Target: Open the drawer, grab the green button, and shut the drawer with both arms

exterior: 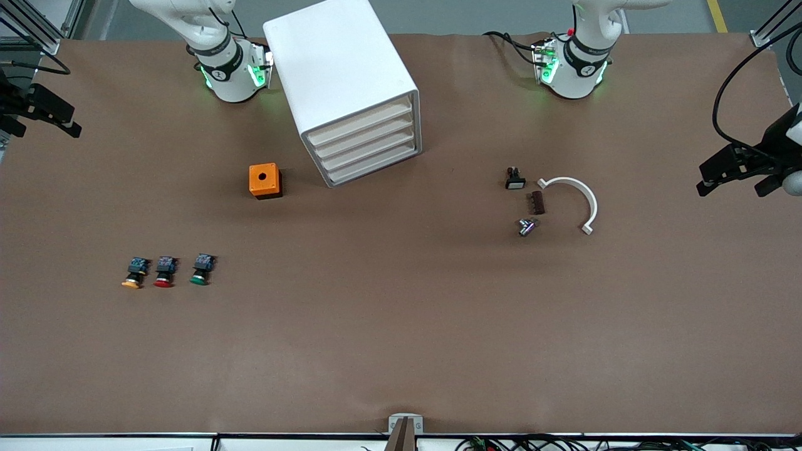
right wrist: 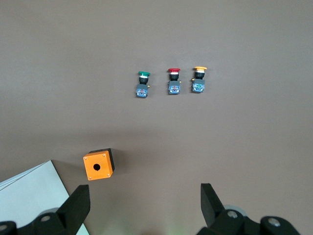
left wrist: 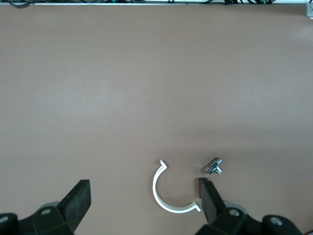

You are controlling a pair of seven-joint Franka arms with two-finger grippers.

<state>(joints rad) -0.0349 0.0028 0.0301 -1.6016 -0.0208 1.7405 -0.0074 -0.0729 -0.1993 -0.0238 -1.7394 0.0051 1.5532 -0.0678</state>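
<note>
The white drawer cabinet (exterior: pixel 341 81) stands between the arm bases, with all its drawers (exterior: pixel 369 141) shut. The green-capped button (exterior: pixel 201 270) lies on the table toward the right arm's end, beside a red-capped one (exterior: pixel 165 272) and a yellow-orange-capped one (exterior: pixel 133 274). It also shows in the right wrist view (right wrist: pixel 143 84). My right gripper (exterior: pixel 44 128) hangs high over the table's right-arm end, open and empty (right wrist: pixel 144 192). My left gripper (exterior: pixel 736 185) hangs high over the left-arm end, open and empty (left wrist: pixel 143 191).
An orange box (exterior: pixel 264 180) with a round hole sits beside the cabinet, nearer the front camera. Toward the left arm's end lie a white half ring (exterior: pixel 573 200), a black switch (exterior: pixel 515 178), a brown piece (exterior: pixel 537 202) and a small metal part (exterior: pixel 526 227).
</note>
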